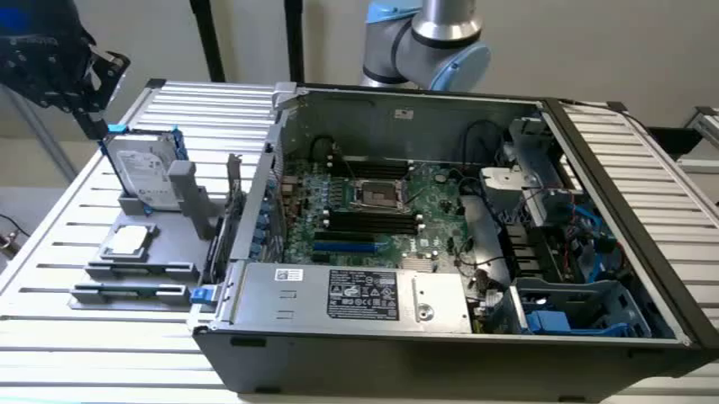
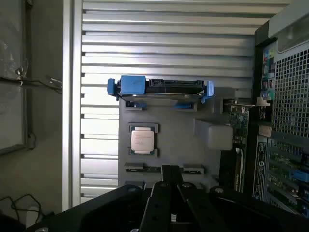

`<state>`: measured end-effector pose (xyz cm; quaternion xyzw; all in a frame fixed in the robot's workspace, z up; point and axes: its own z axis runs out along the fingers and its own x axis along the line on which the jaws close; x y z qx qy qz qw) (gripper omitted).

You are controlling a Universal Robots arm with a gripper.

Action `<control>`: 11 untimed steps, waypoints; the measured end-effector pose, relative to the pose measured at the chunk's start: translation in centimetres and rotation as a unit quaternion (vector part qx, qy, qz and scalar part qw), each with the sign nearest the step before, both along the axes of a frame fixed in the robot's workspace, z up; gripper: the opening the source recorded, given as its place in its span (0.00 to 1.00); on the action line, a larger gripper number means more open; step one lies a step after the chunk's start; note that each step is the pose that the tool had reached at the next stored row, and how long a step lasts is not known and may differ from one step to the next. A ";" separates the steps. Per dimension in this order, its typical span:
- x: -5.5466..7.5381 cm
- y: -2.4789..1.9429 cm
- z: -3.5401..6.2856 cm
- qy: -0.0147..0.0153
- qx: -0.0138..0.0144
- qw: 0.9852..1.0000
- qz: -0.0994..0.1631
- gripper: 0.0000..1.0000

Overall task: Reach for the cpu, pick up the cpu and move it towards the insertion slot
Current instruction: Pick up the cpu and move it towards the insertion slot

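Silvery cpu (image 2: 143,140) in grey holder (image 2: 183,145), untouched; gripper (image 2: 171,169) apart frm it, jaws pressed together, empty.

This looks like a robotics lab: an opened computer case (image 1: 450,370) on a slatted metal bench (image 1: 113,353), robot arm (image 1: 439,50) behind.

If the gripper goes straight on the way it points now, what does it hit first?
Probably the grey holder tray, near the thin dark strip at its edge. The cpu lies just off that line. Depth is unclear.
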<state>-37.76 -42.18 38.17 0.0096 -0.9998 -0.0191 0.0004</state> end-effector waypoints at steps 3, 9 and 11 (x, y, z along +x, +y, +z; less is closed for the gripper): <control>0.0 0.00 0.00 0.000 0.000 1.000 0.000 0.11; 0.0 0.00 0.00 0.000 0.000 1.000 0.000 0.11; 0.0 0.00 0.00 0.000 0.000 1.000 0.000 0.11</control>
